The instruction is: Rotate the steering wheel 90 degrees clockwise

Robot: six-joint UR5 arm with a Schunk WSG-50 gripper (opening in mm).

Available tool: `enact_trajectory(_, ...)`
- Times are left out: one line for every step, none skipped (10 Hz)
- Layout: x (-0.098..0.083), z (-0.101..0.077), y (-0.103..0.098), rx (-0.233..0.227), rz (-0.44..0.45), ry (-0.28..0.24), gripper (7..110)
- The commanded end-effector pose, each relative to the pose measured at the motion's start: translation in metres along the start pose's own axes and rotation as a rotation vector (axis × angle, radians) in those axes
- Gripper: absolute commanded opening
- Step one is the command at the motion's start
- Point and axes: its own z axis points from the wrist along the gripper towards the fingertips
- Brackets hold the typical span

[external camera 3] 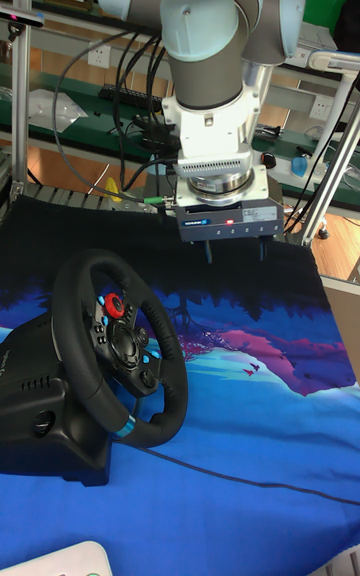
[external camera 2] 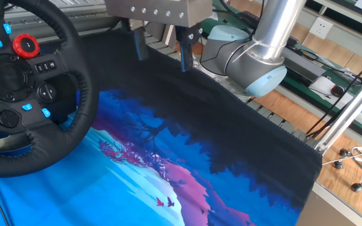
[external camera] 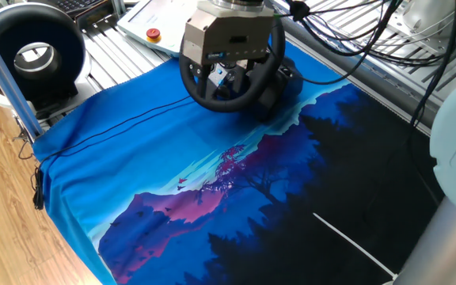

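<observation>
The blue-and-black landscape-printed cloth [external camera 3: 260, 436] covers the table, and the grey-and-silver UR5 arm [external camera 3: 205, 46] stands over its far, dark edge. The black padded steering wheel with a light-blue stripe on its rim [external camera 3: 120, 361] sits on its black base [external camera 3: 40, 416] at one end of the cloth, well apart from the black ring-shaped fan-like device with a grey-white centre [external camera: 32, 55] off the cloth. The two-finger gripper [external camera 2: 159, 47] hangs in the air above the dark part of the cloth, near the wheel but clear of it; its jaws are spread apart and hold nothing.

Step in hand, as judged from these views: the approach, with no grasp on the rim yet made. The next move would call for bringing the spread fingers across to the rim, closing on the padded section, then sweeping along the rim's arc clockwise through a quarter turn rather than pulling in a straight line.

Orientation: the wheel's face tilts upward and toward the open cloth, its turning axis running back and down into the base. The light-blue stripe lies at the low, near part of the rim in the tall fixed view; the red dial [external camera 3: 114, 305] sits high on the hub. A round wheel has no long axis; these marks serve as the angle reference.
</observation>
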Motion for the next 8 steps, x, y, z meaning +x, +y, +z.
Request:
enact_trajectory(-0.003, -0.003, 0.008, -0.031, 0.016, -0.014, 7)
enact_trajectory(-0.003, -0.003, 0.007, -0.029, 0.026, -0.013, 7)
enact_trajectory(-0.005, -0.003, 0.009, -0.042, 0.034, -0.021, 7)
enact_trajectory(-0.01, -0.007, 0.013, -0.065, 0.047, -0.042, 7)
enact_trajectory(-0.017, -0.013, 0.017, -0.095, 0.055, -0.078, 7)
enact_trajectory(-0.021, -0.021, 0.02, -0.124, 0.056, -0.108, 7)
enact_trajectory(-0.018, -0.033, 0.02, -0.142, 0.058, -0.129, 7)
enact_trajectory(-0.014, -0.044, 0.01, -0.14, 0.044, -0.15, 7)
